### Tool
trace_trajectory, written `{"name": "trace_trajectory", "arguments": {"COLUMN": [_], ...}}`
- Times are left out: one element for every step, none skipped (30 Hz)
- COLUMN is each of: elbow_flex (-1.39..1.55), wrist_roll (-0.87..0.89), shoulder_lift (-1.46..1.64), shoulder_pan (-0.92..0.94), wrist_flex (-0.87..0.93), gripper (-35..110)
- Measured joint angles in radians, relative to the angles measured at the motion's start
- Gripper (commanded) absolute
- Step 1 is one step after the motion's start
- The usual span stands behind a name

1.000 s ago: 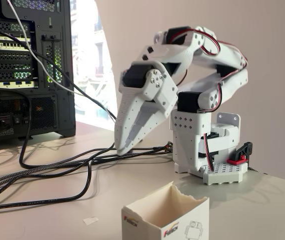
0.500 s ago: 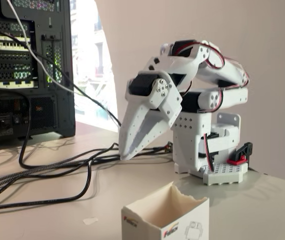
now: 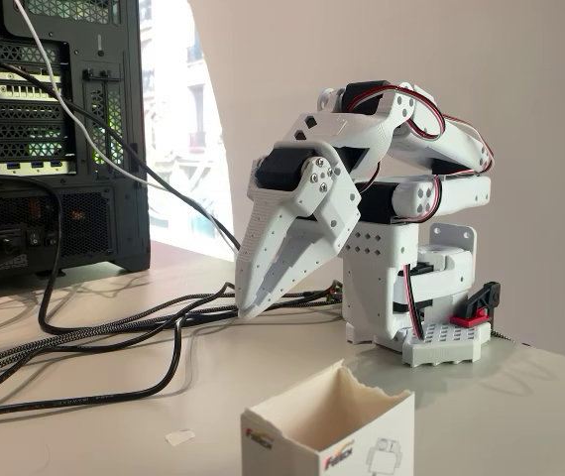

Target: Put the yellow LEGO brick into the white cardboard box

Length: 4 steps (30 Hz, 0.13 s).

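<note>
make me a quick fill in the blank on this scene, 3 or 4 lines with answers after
1. The gripper points down with its tip near the ____ cables on the table.
2. The white cardboard box has its top ____.
3. The white studded baseplate carries a ____ piece.
4. The computer tower stands at the picture's ____ edge.

Missing words: black; open; red; left
</note>
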Motion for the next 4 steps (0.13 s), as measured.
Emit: {"name": "trace_trajectory", "arguments": {"elbow_flex": [0.0, 0.0, 0.0, 0.0], "wrist_roll": [0.0, 0.0, 0.0, 0.0], "shoulder_lift": [0.0, 0.0, 0.0, 0.0], "shoulder_pan": [0.0, 0.0, 0.0, 0.0], "wrist_flex": [0.0, 0.0, 0.0, 0.0], "gripper": [-9, -9, -9, -9]}}
